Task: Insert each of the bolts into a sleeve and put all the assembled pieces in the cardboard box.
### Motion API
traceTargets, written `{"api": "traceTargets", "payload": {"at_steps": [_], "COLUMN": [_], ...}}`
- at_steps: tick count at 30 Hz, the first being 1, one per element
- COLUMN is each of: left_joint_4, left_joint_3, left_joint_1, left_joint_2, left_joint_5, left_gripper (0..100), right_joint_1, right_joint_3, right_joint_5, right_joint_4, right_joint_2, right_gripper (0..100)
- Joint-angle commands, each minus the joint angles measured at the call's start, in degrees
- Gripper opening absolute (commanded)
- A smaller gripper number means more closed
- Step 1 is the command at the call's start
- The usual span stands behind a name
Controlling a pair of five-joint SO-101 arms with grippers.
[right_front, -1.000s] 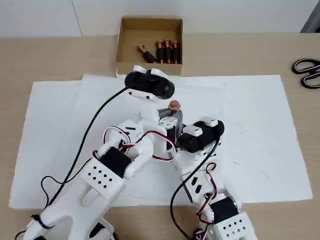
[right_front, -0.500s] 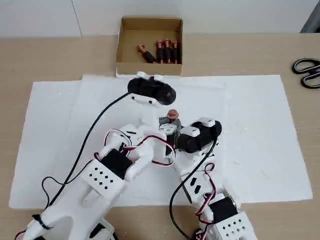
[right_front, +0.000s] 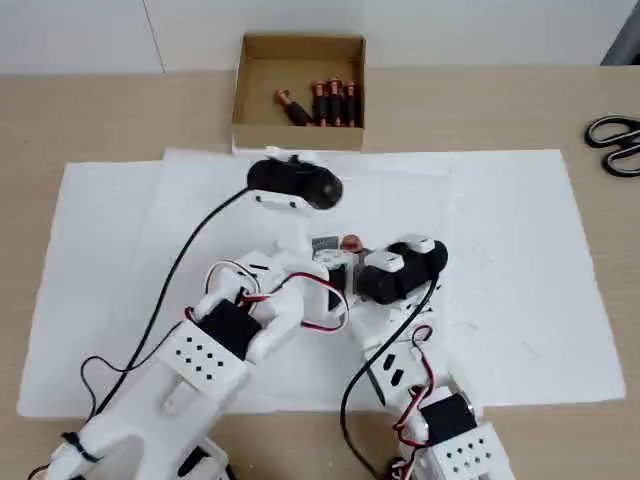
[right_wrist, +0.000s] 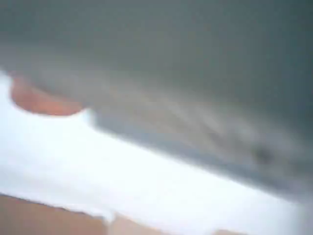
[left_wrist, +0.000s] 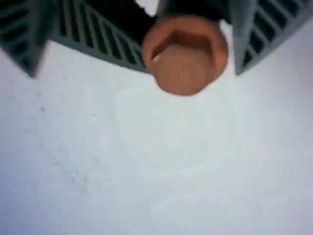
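While the left gripper sits low over the white paper sheet, its grey ribbed fingers look open on either side of the small copper-headed, dark-bodied bolt piece, round head poking out toward the sheet. From the high view, bolt piece is mid-sheet, between the two arms, well short of the brown cardboard box. Right gripper is just beside it, and I cannot tell whether its fingers are spread or closed. Box holds four copper-and-black assembled pieces, three side by side, one angled. Black-handled scissors lie at the far edge of the wooden table. Handling guess: small, light, rigid metal and plastic, not fragile. The round, smooth body likely rolls and can pivot or slip in a pinch. Best hold is probably across the dark cylindrical body, mid-length, not on the domed head. If the bolt is only loosely seated in a sleeve, it may slide out when tipped head-down.
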Motion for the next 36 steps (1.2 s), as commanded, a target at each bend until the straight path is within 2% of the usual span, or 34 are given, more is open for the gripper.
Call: {"api": "traceTargets", "payload": {"at_steps": [1, 5, 9, 14, 19, 25, 36], "left_joint_4": [0.4, 0.6, 4.8, 10.7, 17.0, 17.7, 17.6], "left_joint_3": [-2.6, -3.5, -4.1, -4.0, -3.9, -3.9, -1.5], "left_joint_1": [-1.2, -5.2, -9.4, -18.3, -24.2, -26.2, -26.3], "left_joint_2": [-1.4, -2.0, -9.1, -17.2, -18.8, -20.0, -20.7], "left_joint_5": [0.7, 0.7, 0.6, 0.4, -1.8, -1.8, -1.9], "left_gripper": [31, 31, 31, 31, 31, 31, 31], "right_joint_1": [-0.4, -0.4, -0.1, 0.1, 3.7, 5.2, 6.7], "right_joint_3": [-1.3, -1.3, -1.2, -1.6, -12.7, -34.7, -84.6], "right_joint_5": [-0.4, -0.4, -0.4, -0.2, 2.2, 5.3, 7.1], "right_joint_4": [-0.2, -0.2, -0.1, 0.0, 9.2, 5.1, -8.0], "right_joint_2": [-1.2, -1.2, -1.1, -0.5, 4.9, 28.0, 88.7], "right_gripper": [0.4, 0.4, 0.4, 0.4, 0.4, 0.4, 0.4]}}
